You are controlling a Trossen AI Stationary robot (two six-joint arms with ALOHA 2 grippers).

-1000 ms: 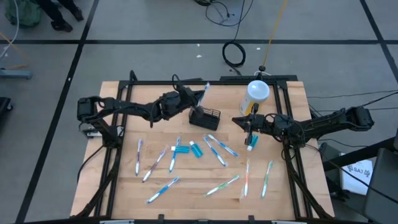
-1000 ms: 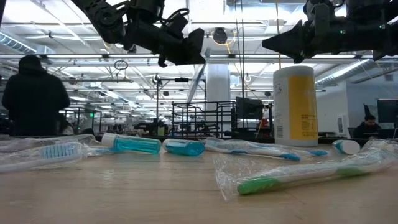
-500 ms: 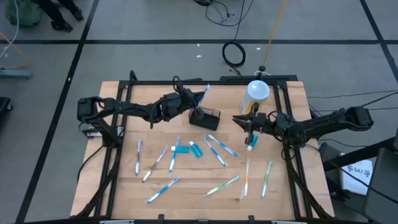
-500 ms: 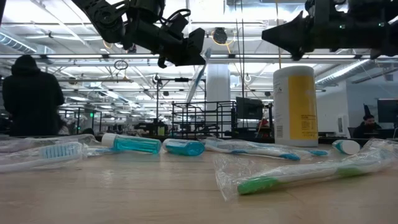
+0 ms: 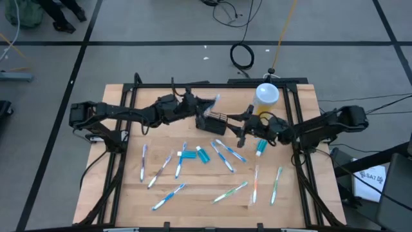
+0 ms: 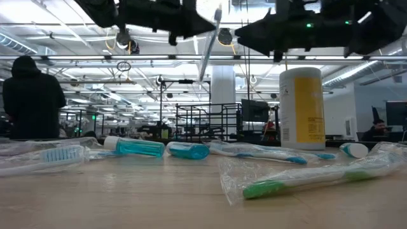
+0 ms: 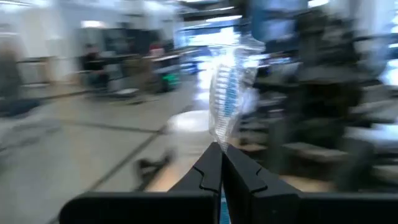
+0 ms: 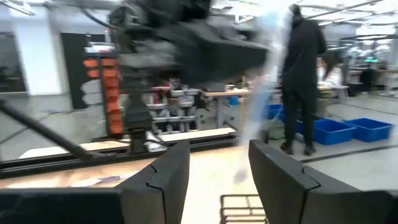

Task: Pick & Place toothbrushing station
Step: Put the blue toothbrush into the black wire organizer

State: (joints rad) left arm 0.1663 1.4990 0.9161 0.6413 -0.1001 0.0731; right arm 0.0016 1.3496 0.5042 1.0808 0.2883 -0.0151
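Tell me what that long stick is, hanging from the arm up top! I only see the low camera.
Observer: It is a toothbrush in a clear wrapper, pinched in the left gripper.
Operator: Is the other claw holding something too?
Observer: No. The right gripper is open and empty.
Operator: Where is the caddy on the table?
Observer: From above, the caddy sits toward the back middle, between the two grippers and left of the yellow bottle.
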